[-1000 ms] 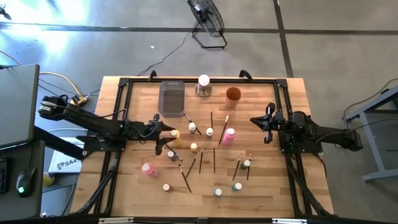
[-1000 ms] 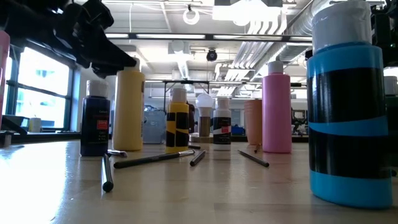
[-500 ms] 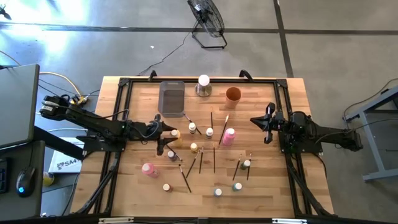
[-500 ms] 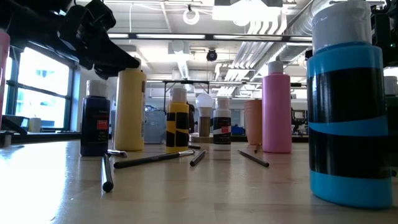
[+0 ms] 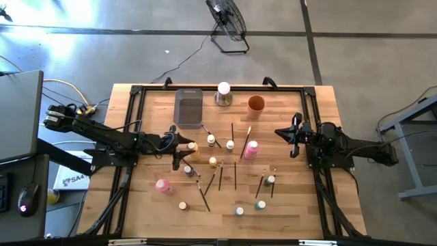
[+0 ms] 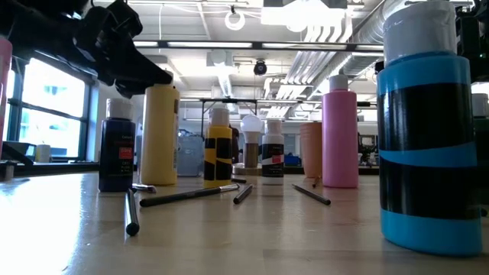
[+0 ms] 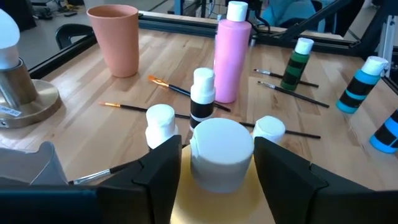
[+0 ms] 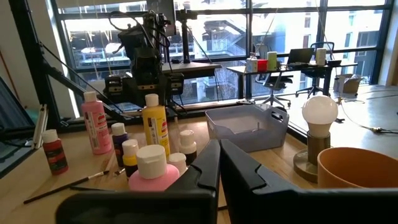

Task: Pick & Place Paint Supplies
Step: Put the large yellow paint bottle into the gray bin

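Paint bottles and thin paintbrushes (image 5: 235,175) lie scattered across the middle of the wooden table (image 5: 150,205). Toward the top of the frame, the grey tray (image 5: 188,108) and orange cup (image 5: 256,104) hold none of them. The left gripper (image 7: 216,167), left of centre, has its open fingers on either side of the yellow bottle (image 7: 221,155)'s white cap. The right gripper (image 5: 295,135), fingers together, waits at right, apart from the pink bottle (image 5: 251,149).
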You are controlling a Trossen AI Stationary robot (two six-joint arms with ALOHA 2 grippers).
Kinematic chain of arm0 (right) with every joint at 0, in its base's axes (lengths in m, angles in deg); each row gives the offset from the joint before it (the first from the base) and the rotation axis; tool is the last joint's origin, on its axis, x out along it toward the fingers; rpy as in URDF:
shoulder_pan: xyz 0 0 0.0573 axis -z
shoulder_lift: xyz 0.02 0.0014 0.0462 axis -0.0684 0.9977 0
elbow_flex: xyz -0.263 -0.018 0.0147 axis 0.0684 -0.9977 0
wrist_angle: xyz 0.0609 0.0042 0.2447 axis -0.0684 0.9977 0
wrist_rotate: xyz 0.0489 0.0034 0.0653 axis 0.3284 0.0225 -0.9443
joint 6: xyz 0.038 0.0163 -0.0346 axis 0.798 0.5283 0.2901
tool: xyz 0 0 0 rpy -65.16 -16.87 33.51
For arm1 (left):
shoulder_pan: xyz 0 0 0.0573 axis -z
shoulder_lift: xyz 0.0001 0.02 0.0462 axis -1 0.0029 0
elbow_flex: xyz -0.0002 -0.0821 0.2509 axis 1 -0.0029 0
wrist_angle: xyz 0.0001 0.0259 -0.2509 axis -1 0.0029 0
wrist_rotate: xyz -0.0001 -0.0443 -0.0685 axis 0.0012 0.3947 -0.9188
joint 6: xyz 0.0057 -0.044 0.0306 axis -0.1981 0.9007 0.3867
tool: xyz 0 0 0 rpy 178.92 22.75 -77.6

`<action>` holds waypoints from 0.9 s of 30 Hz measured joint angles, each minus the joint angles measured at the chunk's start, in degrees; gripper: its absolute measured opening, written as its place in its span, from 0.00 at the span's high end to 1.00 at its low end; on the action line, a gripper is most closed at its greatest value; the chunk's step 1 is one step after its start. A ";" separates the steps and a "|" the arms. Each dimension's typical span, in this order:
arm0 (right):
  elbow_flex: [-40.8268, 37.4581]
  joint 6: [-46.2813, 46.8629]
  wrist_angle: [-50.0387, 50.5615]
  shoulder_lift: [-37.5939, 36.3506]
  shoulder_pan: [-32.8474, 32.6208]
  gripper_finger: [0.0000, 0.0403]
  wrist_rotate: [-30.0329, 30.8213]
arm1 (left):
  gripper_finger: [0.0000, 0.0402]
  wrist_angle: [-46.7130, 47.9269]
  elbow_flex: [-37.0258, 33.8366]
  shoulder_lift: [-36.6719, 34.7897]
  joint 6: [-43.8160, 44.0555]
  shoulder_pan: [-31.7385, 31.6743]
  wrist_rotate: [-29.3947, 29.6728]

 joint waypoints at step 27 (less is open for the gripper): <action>0.00 -0.01 0.00 0.00 -0.01 0.99 0.00 | 0.60 0.35 0.00 -0.02 0.07 0.07 -1.17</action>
